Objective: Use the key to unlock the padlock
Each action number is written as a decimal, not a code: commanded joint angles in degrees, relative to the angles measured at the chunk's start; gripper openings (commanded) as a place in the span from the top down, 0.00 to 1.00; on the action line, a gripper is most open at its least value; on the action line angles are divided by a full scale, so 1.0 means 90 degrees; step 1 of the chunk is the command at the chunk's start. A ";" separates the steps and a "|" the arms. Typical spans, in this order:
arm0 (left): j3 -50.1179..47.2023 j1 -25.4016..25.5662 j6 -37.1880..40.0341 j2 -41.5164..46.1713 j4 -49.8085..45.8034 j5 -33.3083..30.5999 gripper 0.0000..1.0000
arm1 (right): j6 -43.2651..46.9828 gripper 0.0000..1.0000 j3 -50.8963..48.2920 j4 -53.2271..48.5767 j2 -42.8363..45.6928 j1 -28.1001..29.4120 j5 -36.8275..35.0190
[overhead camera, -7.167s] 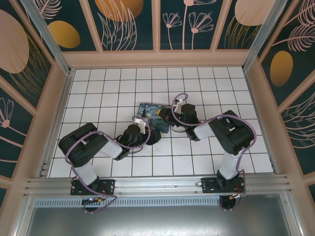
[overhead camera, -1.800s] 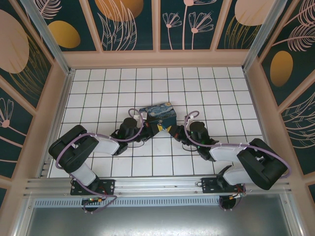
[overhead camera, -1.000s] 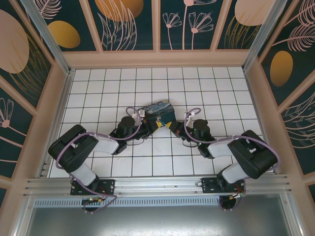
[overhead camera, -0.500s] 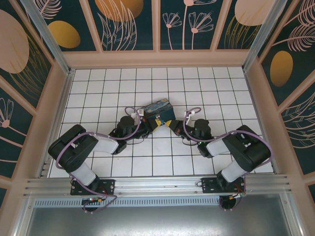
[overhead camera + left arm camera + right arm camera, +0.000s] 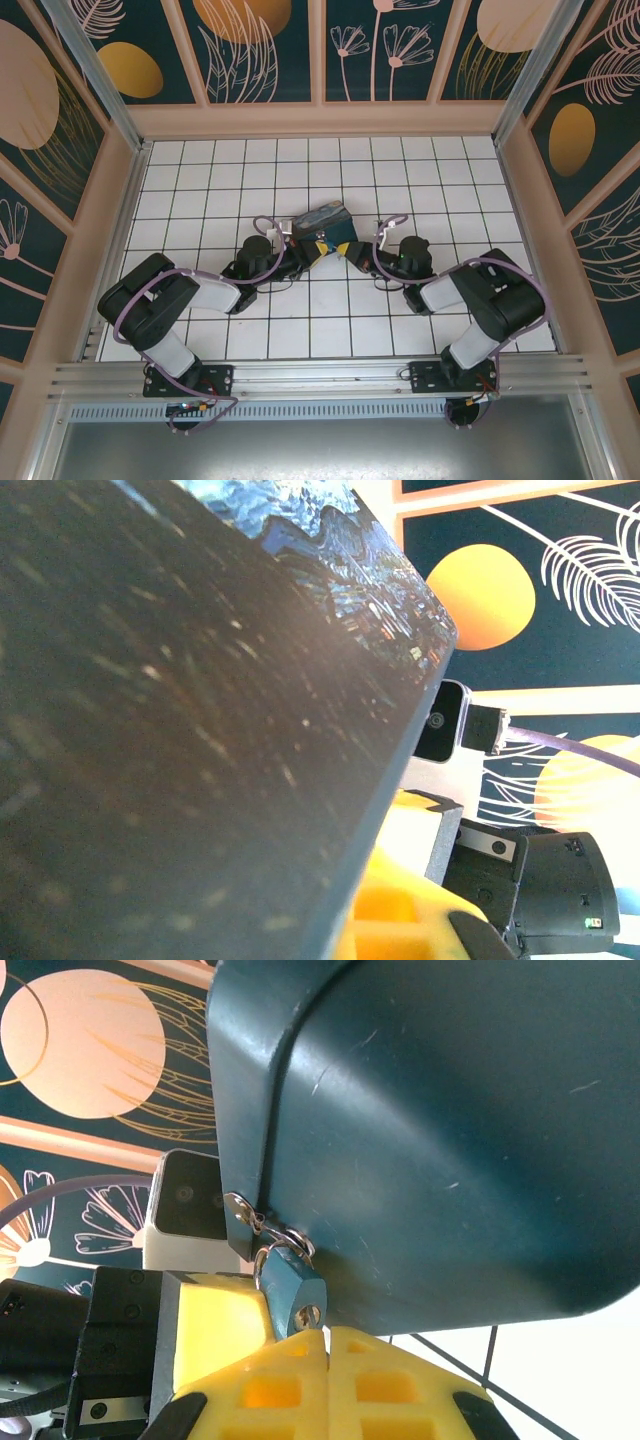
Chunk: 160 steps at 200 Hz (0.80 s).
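**While Both Grippers Are Shut, the Padlock Hangs at the Box Hasp**

As seen from the right wrist, the padlock is hung by its shackle from a small metal hasp on the rounded edge of the dark teal box. Its keyhole end is turned toward the right gripper and lies touching, or all but touching, the fingertips. The two yellow fingers of that gripper are pressed together with no gap left between them. Whether anything thin is pinched at the tips cannot be told.

Just to the left of those fingers, a yellow finger and the black body of the other arm are seen, with its wrist camera close against the box edge.

From above, the box is found near the middle of the white tiled floor, apparently tipped up rather than lying flat. The left gripper is brought against it from the near left and the right gripper from the near right, so that the two tips all but meet under the box's near edge.

In the left wrist view, the box's dark face is held very close to the lens, with a strip of its painted face seen along the top. The left gripper is closed as well. Whether the box is gripped or merely leaned upon cannot be told.
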<state>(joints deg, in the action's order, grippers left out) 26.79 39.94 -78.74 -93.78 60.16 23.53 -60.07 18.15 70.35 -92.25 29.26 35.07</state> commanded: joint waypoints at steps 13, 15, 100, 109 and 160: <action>0.0114 0.0180 0.0002 0.0186 0.0664 0.0871 1.00 | -0.0035 1.00 0.0356 0.0572 -0.0169 0.0003 0.0602; 0.0111 0.0173 0.0007 0.0185 0.0668 0.0879 1.00 | -0.0068 1.00 0.0356 0.0604 -0.0170 -0.0003 0.0612; 0.0120 0.0176 0.0050 0.0176 0.0679 0.0980 1.00 | -0.0999 1.00 0.0522 0.1034 -0.0399 -0.0155 0.0698; 0.0128 0.0172 0.0055 0.0176 0.0669 0.1005 1.00 | -0.1186 1.00 0.0536 0.1245 -0.0498 -0.0154 0.0717; 0.0168 0.0165 0.0132 0.0195 0.0558 0.1044 1.00 | -0.1626 1.00 0.0663 0.1520 -0.0712 -0.0172 0.0797</action>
<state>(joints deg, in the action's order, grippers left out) 26.79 39.27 -78.72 -93.78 61.47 23.53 -72.16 20.58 77.25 -97.91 27.14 40.49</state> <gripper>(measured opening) 0.068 0.050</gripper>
